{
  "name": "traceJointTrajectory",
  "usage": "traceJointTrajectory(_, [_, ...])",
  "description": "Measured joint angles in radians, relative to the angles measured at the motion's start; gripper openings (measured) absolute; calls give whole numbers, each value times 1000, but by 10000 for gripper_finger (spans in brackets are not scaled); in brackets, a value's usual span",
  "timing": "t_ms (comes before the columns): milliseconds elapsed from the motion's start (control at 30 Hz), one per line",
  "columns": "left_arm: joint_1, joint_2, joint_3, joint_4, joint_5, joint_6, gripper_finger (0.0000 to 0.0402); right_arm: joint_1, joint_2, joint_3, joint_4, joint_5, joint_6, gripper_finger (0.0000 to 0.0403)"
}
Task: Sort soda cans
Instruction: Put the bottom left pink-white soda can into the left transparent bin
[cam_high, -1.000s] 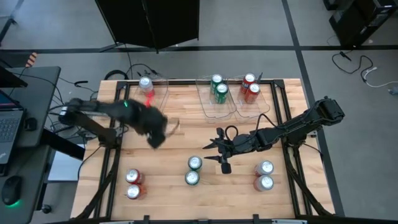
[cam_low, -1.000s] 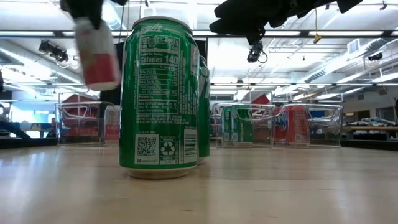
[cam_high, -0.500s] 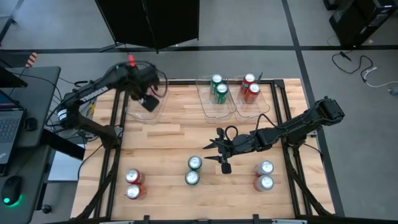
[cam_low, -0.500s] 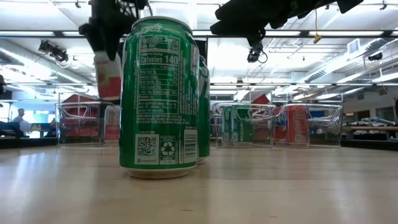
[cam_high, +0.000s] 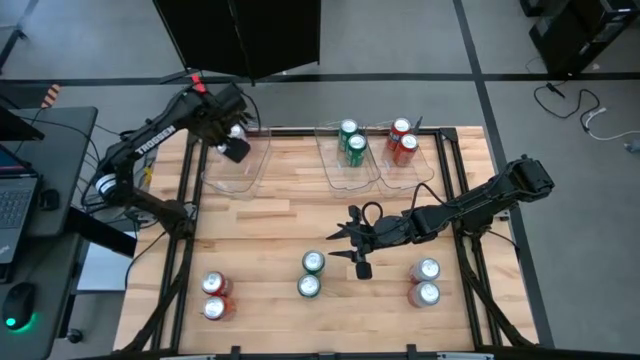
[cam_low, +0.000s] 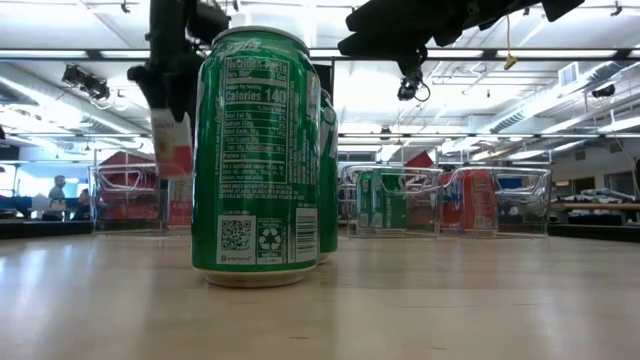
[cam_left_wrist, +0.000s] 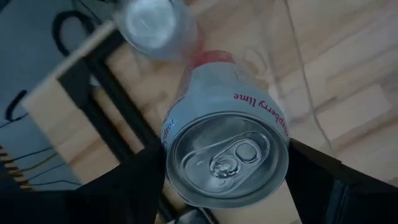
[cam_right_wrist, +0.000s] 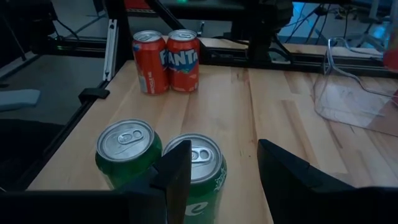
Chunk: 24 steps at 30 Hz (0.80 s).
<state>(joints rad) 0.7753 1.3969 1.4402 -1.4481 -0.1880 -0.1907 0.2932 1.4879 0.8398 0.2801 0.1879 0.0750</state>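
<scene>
Left gripper (cam_high: 232, 140) clenched on a silver-white can (cam_left_wrist: 227, 146), carried above the clear bin (cam_high: 236, 168) at the far left of the table (cam_high: 270, 225). Another silver-topped can (cam_left_wrist: 149, 23) seen beyond it in the left wrist view, most likely standing in that bin. Can gripped across the body, a dark finger (cam_left_wrist: 311, 171) on each side just under the top rim. Held upright in the low view, clear of the bin.

Right gripper (cam_high: 352, 240) hanging open and empty near the middle of the table, fingers spread above the two green cans (cam_right_wrist: 161, 158) standing side by side toward the near edge. Two red cans (cam_high: 214, 296) at the near left, two silver-topped cans (cam_high: 426, 281) at the near right. Two green cans (cam_high: 351, 142) in the far middle bin, two red cans (cam_high: 402, 142) in the far right bin.

Probably thin metal walls: rigid enough if full, quick to dent if squeezed hard. Smooth painted sides, likely slippery, so best gripped firmly at mid-body, square across the width, never by the domed top. Weight hard to judge; if full, heavy enough to swing in a loose grip. Tall and narrow, easily tipped when nudged, especially where two stand touching.
</scene>
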Motion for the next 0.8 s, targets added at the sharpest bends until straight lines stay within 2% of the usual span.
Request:
traceJointTrajectory(367, [133,-1,-280,173,-20,82,276,0,0,0,0,0,1,170])
traceJointTrajectory(567, [168,-1,-332,276,-24,113,276,0,0,0,0,0,1,170])
traceJointTrajectory(800, [202,-1,-350,318,-20,135,276,0,0,0,0,0,1,170])
